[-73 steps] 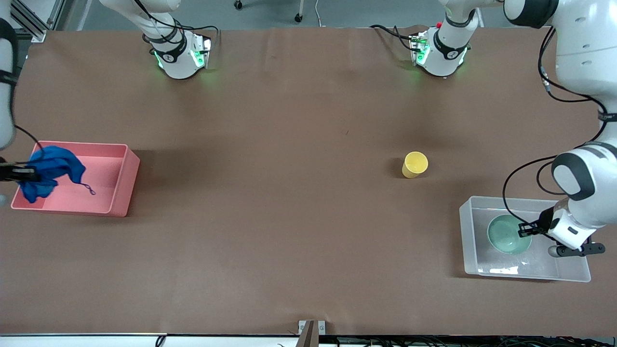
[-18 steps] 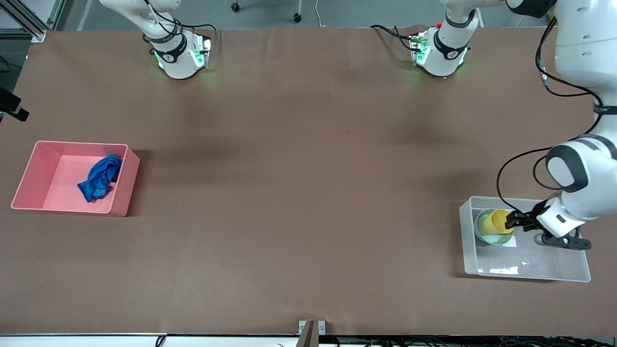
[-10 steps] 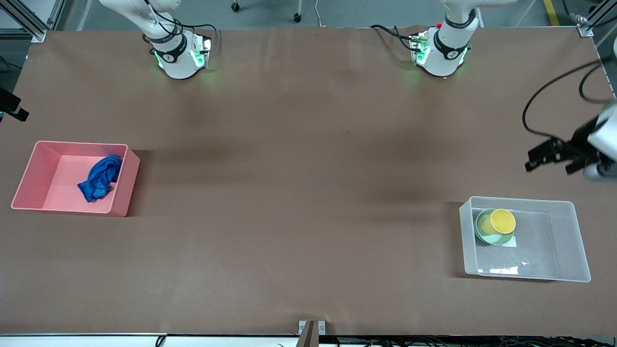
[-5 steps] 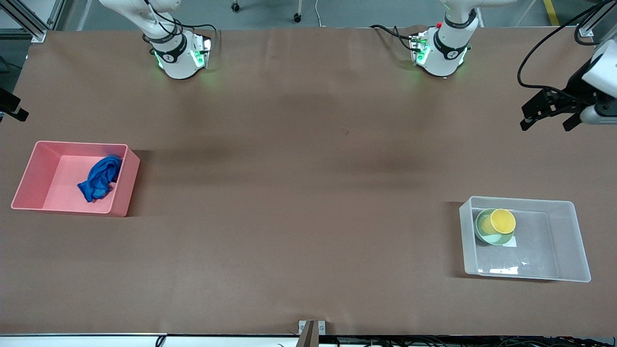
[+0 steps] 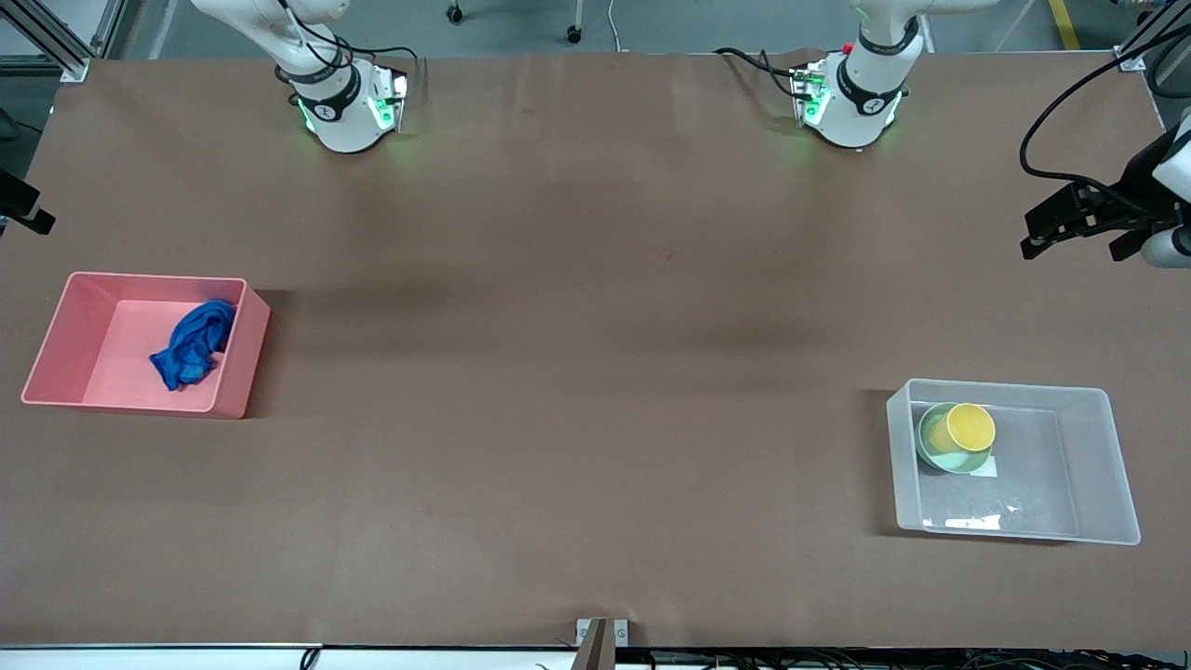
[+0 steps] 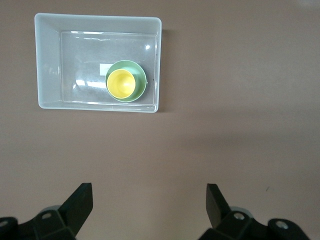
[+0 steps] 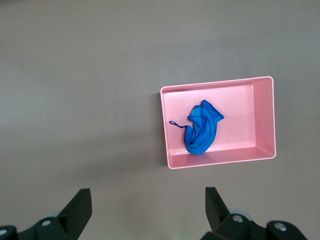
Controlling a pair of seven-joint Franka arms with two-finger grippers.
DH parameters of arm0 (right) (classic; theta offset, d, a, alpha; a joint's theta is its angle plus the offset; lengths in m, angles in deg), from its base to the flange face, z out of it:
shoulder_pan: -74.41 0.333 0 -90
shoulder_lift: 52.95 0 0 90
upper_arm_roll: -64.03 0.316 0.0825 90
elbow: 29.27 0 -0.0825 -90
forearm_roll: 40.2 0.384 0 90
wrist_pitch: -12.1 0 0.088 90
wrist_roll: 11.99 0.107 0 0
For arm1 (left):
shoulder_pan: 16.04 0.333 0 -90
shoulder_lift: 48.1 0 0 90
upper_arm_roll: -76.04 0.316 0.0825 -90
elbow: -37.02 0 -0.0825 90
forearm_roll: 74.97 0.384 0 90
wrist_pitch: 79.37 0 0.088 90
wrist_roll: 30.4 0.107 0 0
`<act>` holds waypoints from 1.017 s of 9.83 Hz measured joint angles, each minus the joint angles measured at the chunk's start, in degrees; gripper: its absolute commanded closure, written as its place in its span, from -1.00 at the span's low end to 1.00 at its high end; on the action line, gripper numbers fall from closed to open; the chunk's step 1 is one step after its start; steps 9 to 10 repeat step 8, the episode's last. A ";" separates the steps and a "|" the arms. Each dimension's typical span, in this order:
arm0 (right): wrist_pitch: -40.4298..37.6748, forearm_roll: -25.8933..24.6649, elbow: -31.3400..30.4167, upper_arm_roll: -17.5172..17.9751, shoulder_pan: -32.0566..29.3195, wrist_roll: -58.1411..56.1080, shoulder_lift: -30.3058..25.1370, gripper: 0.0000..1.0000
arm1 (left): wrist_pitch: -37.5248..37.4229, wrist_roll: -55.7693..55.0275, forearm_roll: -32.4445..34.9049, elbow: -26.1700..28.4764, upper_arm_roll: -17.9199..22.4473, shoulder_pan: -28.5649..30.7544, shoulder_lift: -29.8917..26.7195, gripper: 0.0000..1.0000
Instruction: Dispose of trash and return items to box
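Both grippers' fingers released: left gripper [image 5: 1056,228] & right gripper [image 7: 147,207] up over bare table; cup [image 5: 970,427] in bowl [image 5: 935,445] in box [image 5: 1107,465].

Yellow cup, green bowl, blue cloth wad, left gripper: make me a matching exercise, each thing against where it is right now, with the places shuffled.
Things:
1. yellow cup
2. green bowl
3. blue cloth wad
4. left gripper

Places:
A. in the pink bin
B. open, up over bare table at the left arm's end
C. standing inside the bowl
D. on the floor of the clear plastic box, at a corner

Pairs: 1-C, 2-D, 3-A, 4-B
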 measured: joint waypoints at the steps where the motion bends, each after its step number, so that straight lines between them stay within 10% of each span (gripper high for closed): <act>1: 0.00 0.00 0.00 0.00 0.00 0.00 0.00 -1.00 | -0.25 -0.59 0.00 0.00 0.00 0.00 -0.17 -1.00; 10: 0.01 0.00 0.00 0.00 0.00 0.00 0.00 -1.00 | -1.04 -1.00 0.03 1.29 -0.26 -0.01 -1.52 -1.00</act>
